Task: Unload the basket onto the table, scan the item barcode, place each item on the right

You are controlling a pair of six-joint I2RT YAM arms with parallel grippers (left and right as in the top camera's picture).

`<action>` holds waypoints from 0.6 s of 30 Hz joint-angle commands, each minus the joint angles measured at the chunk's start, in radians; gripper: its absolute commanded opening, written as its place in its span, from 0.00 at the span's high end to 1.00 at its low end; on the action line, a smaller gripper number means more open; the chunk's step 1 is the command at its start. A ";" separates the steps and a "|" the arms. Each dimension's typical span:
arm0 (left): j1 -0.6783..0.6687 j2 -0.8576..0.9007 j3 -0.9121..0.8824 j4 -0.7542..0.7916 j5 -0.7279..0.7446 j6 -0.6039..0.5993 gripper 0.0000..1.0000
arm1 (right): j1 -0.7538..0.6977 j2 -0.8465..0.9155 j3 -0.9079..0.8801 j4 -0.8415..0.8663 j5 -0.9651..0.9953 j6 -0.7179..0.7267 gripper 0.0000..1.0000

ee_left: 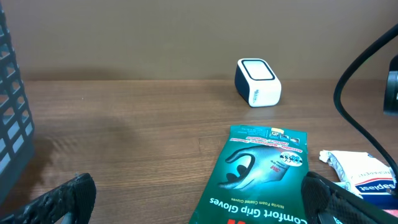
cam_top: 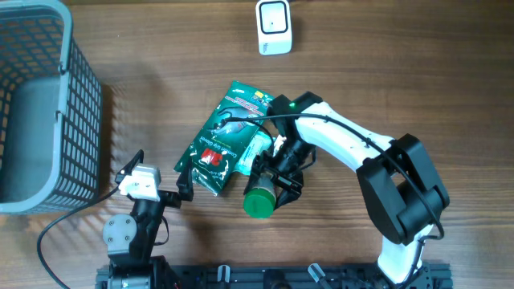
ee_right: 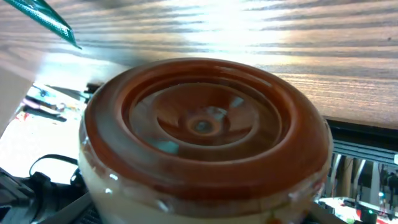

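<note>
While the jar [cam_top: 259,201] is showing its green lid just beside the glove packet [cam_top: 229,136] on the table [cam_top: 401,64], I am watching the right fingers [cam_top: 283,183] clasping its body. The left fingers [ee_left: 59,202] are sitting spread wide near the basket [cam_top: 80,120], far from the scanner [cam_top: 274,26].

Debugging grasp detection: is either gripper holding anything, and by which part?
Right gripper seems to grip the jar near its base; left gripper open, empty.
</note>
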 commanded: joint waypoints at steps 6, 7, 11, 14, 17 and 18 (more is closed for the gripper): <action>0.006 -0.001 -0.006 0.002 0.001 0.001 0.00 | 0.010 0.008 -0.325 0.105 -0.199 -0.059 0.20; 0.006 -0.001 -0.006 0.002 0.001 0.001 0.00 | 0.005 0.008 -0.318 0.109 -0.195 -0.073 0.08; 0.006 -0.001 -0.006 0.002 0.001 0.001 0.00 | -0.072 0.008 -0.240 0.129 -0.006 -0.028 0.00; 0.006 -0.001 -0.006 0.002 0.001 0.001 0.00 | -0.142 0.008 -0.043 0.027 0.272 -0.024 0.01; 0.006 -0.001 -0.006 0.002 0.001 0.001 0.00 | -0.142 0.007 0.090 -0.013 0.320 -0.025 0.01; 0.006 -0.001 -0.006 0.002 0.001 0.001 0.00 | -0.141 0.007 0.114 -0.043 0.344 -0.024 0.01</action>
